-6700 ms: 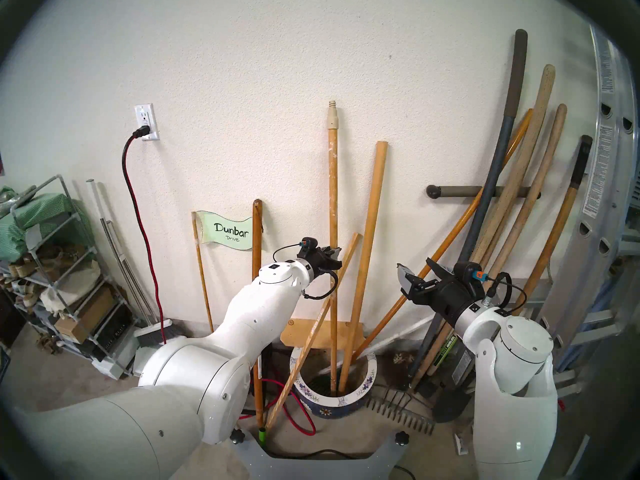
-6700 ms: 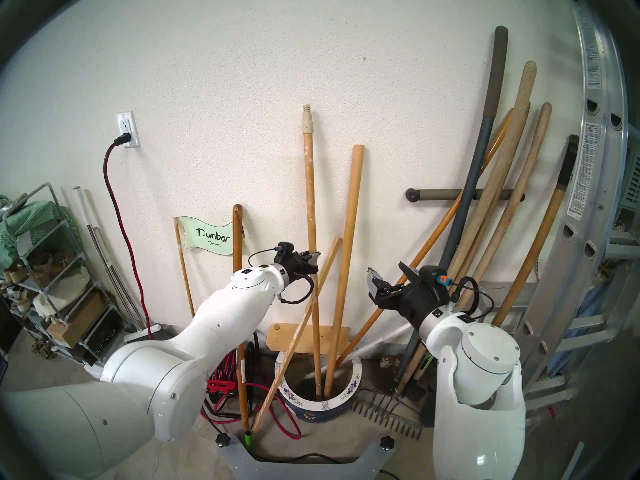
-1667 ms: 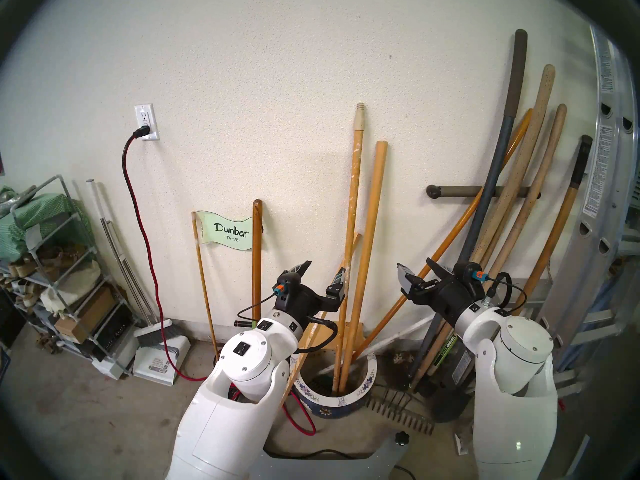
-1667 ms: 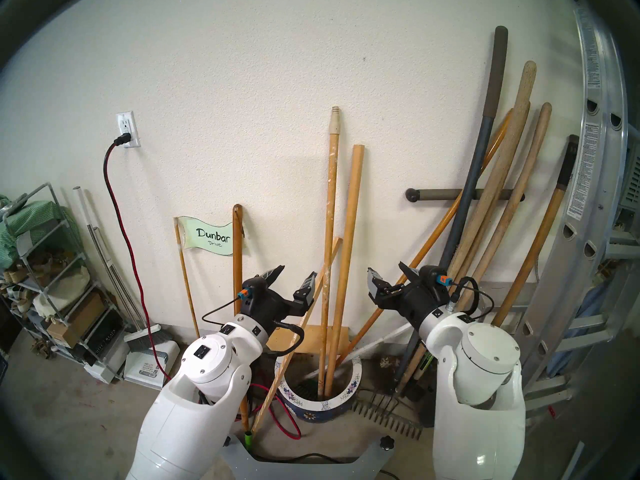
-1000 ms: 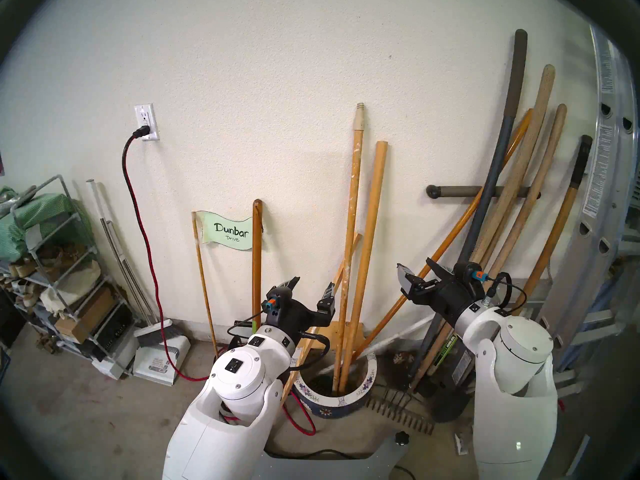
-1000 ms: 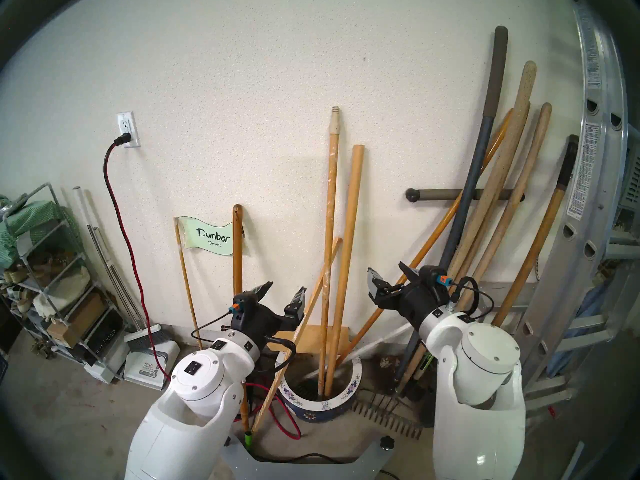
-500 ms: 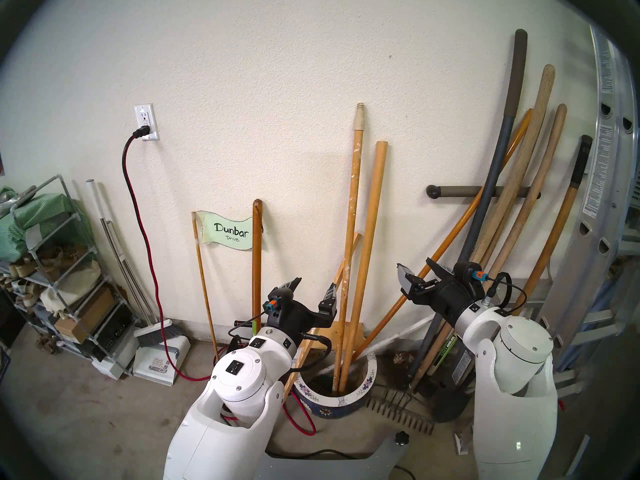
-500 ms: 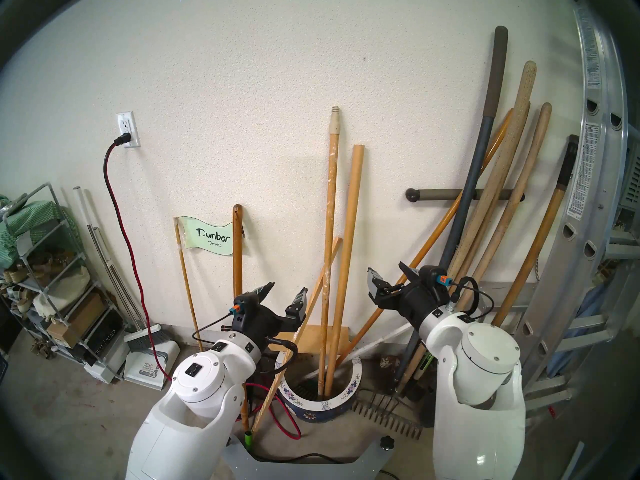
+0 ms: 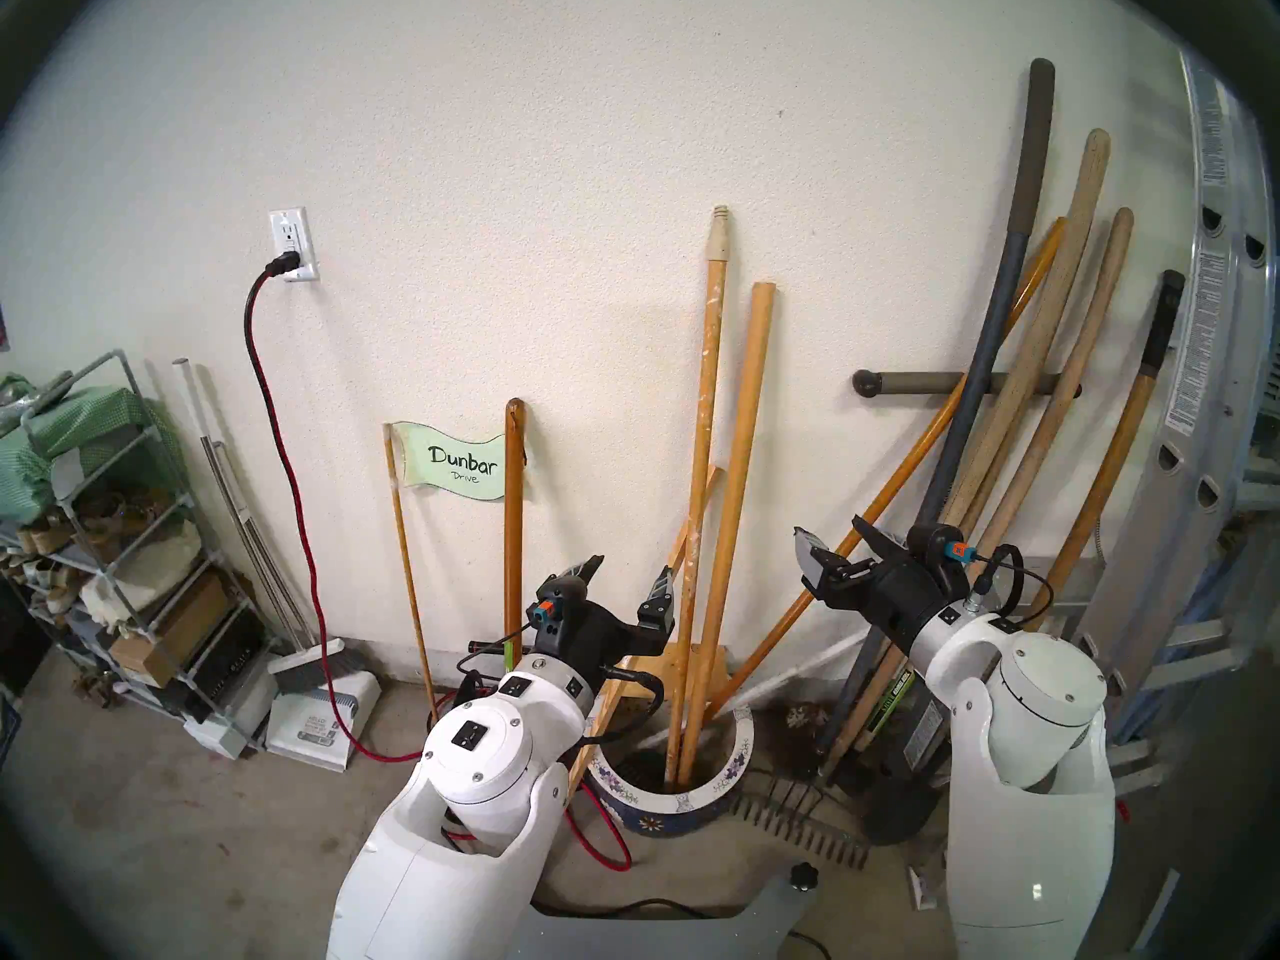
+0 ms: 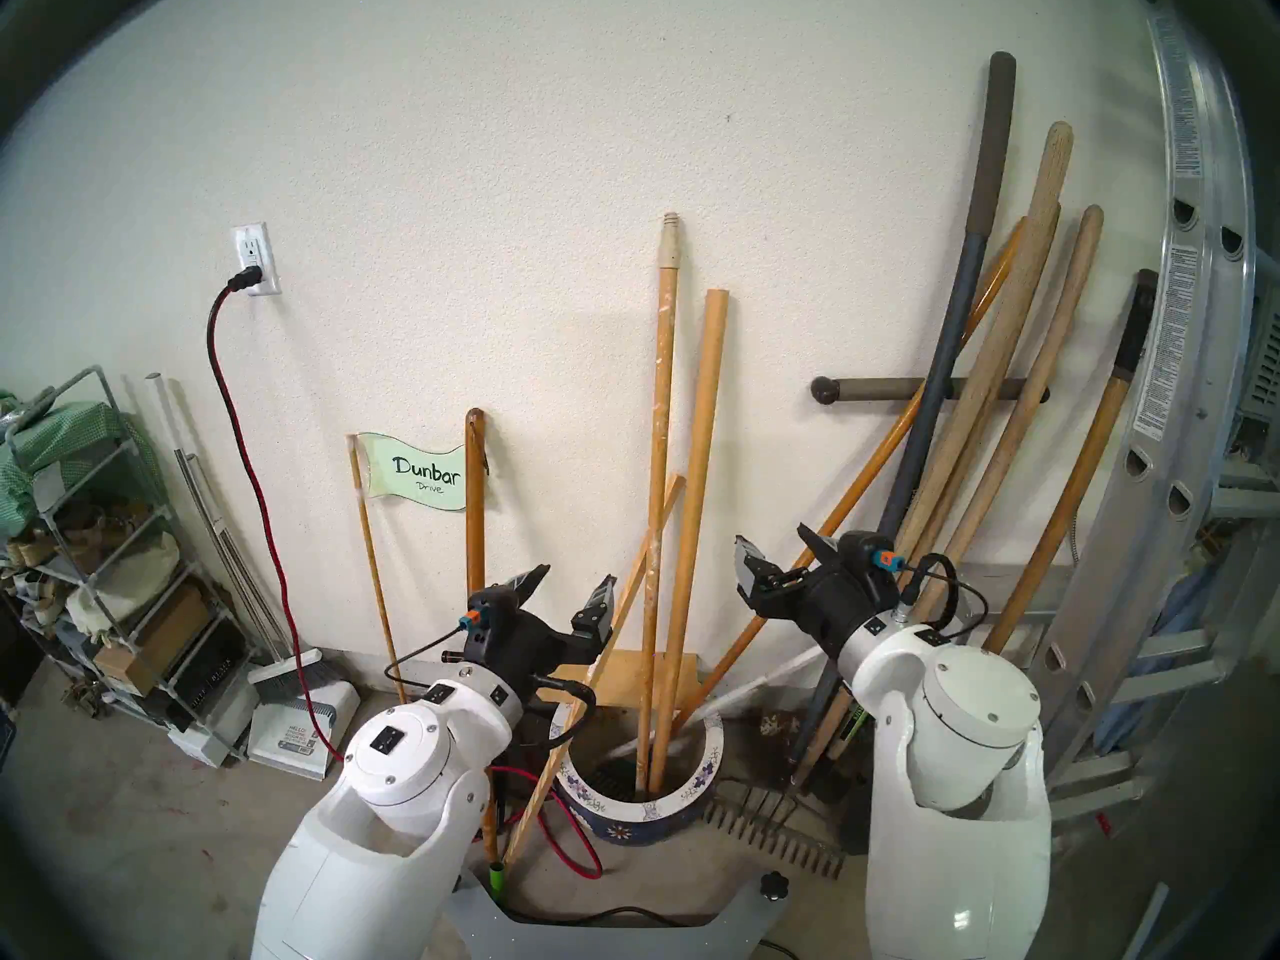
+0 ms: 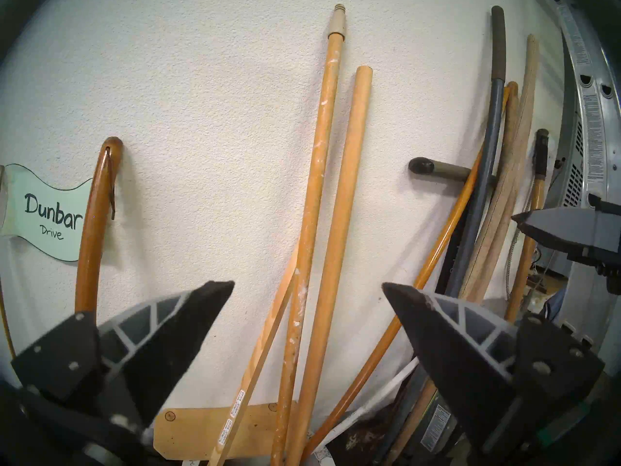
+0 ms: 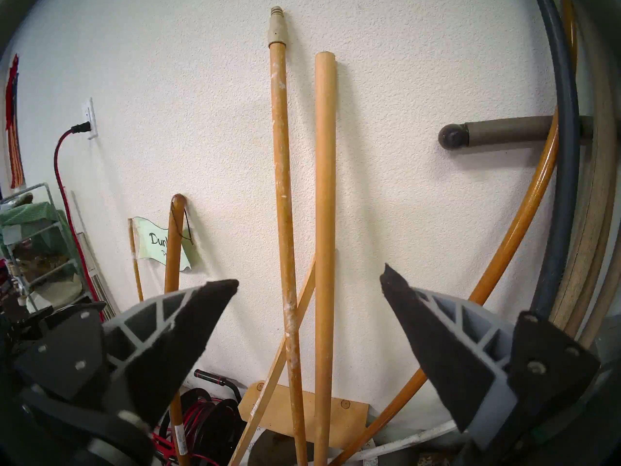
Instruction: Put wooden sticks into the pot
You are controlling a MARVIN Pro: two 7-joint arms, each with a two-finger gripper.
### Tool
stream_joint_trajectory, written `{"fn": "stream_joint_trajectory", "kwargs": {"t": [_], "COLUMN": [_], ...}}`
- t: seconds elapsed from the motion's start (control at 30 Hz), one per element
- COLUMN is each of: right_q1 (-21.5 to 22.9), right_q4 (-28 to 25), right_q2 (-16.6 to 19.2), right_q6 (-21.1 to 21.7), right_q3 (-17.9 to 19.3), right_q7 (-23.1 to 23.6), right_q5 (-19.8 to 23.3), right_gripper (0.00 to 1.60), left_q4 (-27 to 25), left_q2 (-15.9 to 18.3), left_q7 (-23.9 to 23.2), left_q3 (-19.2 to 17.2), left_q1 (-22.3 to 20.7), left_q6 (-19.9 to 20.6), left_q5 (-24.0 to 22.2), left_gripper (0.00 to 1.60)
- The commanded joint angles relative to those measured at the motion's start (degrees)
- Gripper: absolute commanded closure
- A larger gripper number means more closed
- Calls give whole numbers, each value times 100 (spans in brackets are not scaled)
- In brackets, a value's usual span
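Observation:
The blue pot with the white flowered rim (image 9: 713, 789) stands on the floor by the wall. The white-speckled pole with the cream tip (image 9: 703, 418) and the plain round dowel (image 9: 741, 453) stand in it and lean on the wall. The thin square slat (image 9: 692, 522) leans across them; its foot rests on the floor left of the pot (image 10: 509, 855), outside it. My left gripper (image 9: 632, 569) is open and empty, just left of the slat and the speckled pole (image 11: 312, 220). My right gripper (image 9: 829, 528) is open and empty, right of the dowel (image 12: 324, 186).
Long tool handles (image 9: 1039, 383) and a ladder (image 9: 1191, 453) lean at the right. A rake (image 9: 796, 841) and a red cable (image 9: 609, 848) lie by the pot. The Dunbar sign stick (image 9: 409, 557) and a brown handle (image 9: 512, 522) stand left. A shelf rack (image 9: 104, 557) is far left.
Since 6.7 s ago the speckled pole's top has swung right, next to the dowel. My left gripper has opened and drawn back and up. Nothing has moved in the last half second.

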Motion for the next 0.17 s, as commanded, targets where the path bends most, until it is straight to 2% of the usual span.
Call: {"fn": "stream_joint_trajectory", "kwargs": {"t": [0.0,0.13], "right_q1": [1,1], "right_q4": [-6,-6], "right_q2": [14,14], "right_q6": [15,15], "right_q3": [0,0], "right_q7": [4,4], "right_q5": [-8,-8], "right_gripper": [0,0], "left_q4": [-48,-48], "left_q2": [8,9], "left_q7": [5,5], "left_q3": [-3,-3], "left_q1": [-13,-13], "left_q6": [6,5], "left_q5": [15,15], "left_gripper": [0,0]}}
